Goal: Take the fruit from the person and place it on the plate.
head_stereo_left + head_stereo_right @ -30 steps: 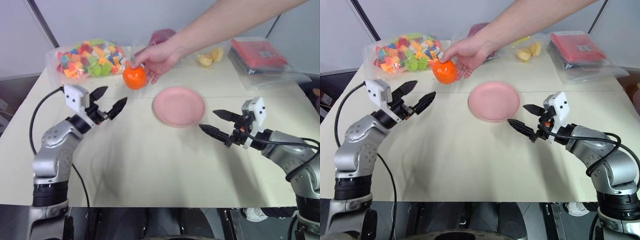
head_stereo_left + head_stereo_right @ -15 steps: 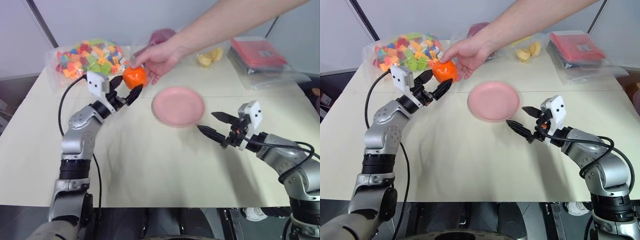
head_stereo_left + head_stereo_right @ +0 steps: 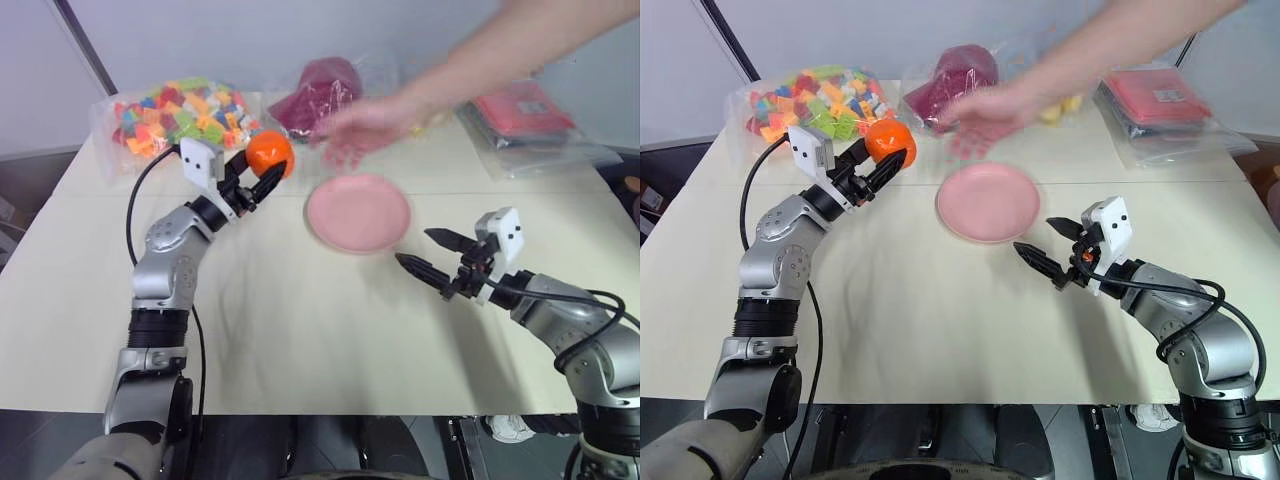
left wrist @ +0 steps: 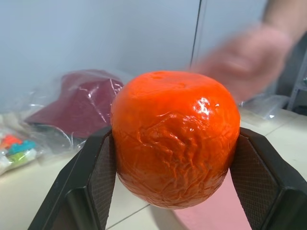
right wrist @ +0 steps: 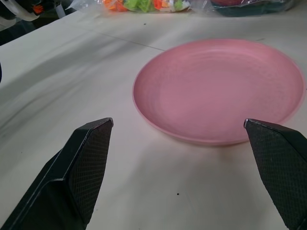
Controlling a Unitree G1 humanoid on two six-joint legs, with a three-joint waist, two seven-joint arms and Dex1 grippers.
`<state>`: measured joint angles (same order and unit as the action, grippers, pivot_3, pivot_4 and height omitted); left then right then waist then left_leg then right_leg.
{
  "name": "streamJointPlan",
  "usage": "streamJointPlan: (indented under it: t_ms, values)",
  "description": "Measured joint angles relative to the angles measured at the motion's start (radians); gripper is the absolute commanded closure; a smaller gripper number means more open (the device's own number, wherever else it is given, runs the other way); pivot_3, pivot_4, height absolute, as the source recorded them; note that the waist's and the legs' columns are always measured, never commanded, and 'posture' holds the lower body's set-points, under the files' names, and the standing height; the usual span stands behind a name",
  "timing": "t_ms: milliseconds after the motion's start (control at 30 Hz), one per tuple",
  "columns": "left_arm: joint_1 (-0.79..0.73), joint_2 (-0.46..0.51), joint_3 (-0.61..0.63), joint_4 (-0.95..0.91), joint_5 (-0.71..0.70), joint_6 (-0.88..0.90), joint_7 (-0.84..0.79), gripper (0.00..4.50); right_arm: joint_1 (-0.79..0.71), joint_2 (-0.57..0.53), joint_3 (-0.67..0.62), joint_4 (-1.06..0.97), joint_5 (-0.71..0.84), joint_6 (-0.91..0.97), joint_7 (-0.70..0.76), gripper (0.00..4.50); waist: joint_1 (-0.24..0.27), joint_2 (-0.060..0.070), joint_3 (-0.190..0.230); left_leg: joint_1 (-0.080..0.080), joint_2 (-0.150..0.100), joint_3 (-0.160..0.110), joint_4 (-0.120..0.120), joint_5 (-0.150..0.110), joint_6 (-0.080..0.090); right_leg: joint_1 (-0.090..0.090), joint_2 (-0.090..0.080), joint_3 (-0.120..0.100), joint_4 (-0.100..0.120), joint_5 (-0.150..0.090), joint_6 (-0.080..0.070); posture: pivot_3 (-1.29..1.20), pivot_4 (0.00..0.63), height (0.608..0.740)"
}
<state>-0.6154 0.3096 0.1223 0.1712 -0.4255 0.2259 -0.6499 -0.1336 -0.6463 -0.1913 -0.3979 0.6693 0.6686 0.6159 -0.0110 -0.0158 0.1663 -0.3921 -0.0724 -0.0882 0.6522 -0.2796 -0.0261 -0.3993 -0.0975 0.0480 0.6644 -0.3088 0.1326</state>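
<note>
The left gripper (image 3: 262,172) has its jaws clamped on the fruit (image 3: 269,152), one finger pressed to each side, holding it above the surface (image 3: 300,330) just left of the plate (image 3: 358,212). The person's hand (image 3: 362,130) is blurred, apart from the fruit, above the plate's far edge. Nothing stands between fruit and plate. The right gripper (image 3: 428,253) hovers with jaws wide apart, empty, near the plate's right rim and pointing toward it. Along the far edge lie a bag of coloured blocks (image 3: 170,115), a dark red bundle (image 3: 320,88) and a flat red packet (image 3: 522,110).
</note>
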Motion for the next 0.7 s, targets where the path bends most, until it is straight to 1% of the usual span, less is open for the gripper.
streamJointPlan:
  t_ms: [100,167,233,300,433,500,567,600,633,700]
  values:
    - [-0.003,-0.014,-0.062,-0.023,0.016,0.03,-0.015,1.69,0.001,0.004,0.0,0.0,-0.003,-0.004,-0.002,0.0,0.003,0.0,0.0,0.0,0.0,0.0,0.0,0.0,0.0,0.001,0.0,0.0,0.0,0.0,0.0,0.0,0.15,0.74]
    - [-0.033,-0.042,-0.132,0.032,0.083,0.02,-0.011,1.69,0.003,0.016,0.002,0.0,-0.017,-0.016,-0.005,0.0,0.008,0.0,0.0,0.0,-0.001,0.0,0.001,0.0,0.0,0.002,0.0,-0.001,0.0,0.0,0.001,0.0,0.15,0.74]
    - [-0.078,-0.073,-0.196,0.13,0.156,-0.016,0.0,1.69,0.007,0.025,0.007,0.0,-0.022,-0.022,-0.012,0.0,0.01,0.0,0.0,0.0,-0.001,0.0,0.002,-0.001,0.001,0.002,0.0,0.0,0.0,0.001,0.001,0.0,0.15,0.74]
    - [-0.132,-0.112,-0.232,0.25,0.211,-0.066,0.01,1.69,0.01,0.037,0.012,-0.001,-0.027,-0.024,-0.018,0.0,0.014,-0.001,0.0,0.0,-0.001,0.0,0.001,-0.001,0.001,0.001,0.0,0.0,0.0,0.001,0.001,0.0,0.15,0.74]
    - [-0.247,-0.163,-0.252,0.475,0.274,-0.182,0.022,1.69,0.031,0.04,0.009,-0.011,-0.036,-0.026,-0.035,0.0,0.014,-0.002,0.001,0.0,-0.001,0.0,0.001,0.0,0.001,0.0,0.0,0.0,-0.001,0.001,0.001,0.0,0.15,0.74]
    - [-0.288,-0.178,-0.247,0.56,0.287,-0.224,0.024,1.69,0.043,0.043,0.009,-0.023,-0.037,-0.027,-0.043,0.0,0.013,-0.002,0.001,0.0,-0.001,0.001,0.001,-0.001,0.001,0.0,0.0,0.0,-0.001,0.001,0.001,0.0,0.15,0.74]
    - [-0.311,-0.193,-0.239,0.624,0.288,-0.257,0.023,0.63,0.054,0.048,0.008,-0.035,-0.038,-0.028,-0.053,0.0,0.013,-0.002,0.001,0.0,-0.001,0.0,0.001,-0.001,0.001,0.0,0.0,0.0,-0.001,0.001,0.001,0.0,0.15,0.74]
    - [-0.315,-0.201,-0.23,0.647,0.288,-0.263,0.022,0.27,0.058,0.051,0.007,-0.039,-0.038,-0.028,-0.057,0.0,0.014,-0.002,0.001,0.0,-0.001,0.0,0.001,-0.001,0.001,0.0,0.0,0.0,-0.001,0.001,0.001,0.0,0.15,0.74]
    - [-0.319,-0.206,-0.223,0.667,0.286,-0.267,0.021,0.02,0.062,0.052,0.007,-0.043,-0.038,-0.029,-0.061,0.0,0.014,-0.002,0.001,0.0,-0.001,0.0,0.001,-0.001,0.001,0.0,0.0,0.0,0.0,0.001,0.001,0.0,0.15,0.74]
    - [-0.325,-0.207,-0.214,0.694,0.286,-0.279,0.019,0.02,0.076,0.056,0.006,-0.052,-0.038,-0.029,-0.068,0.0,0.014,-0.002,0.001,0.0,-0.001,0.0,0.001,-0.001,0.001,0.0,0.0,0.0,0.0,0.001,0.001,0.0,0.15,0.74]
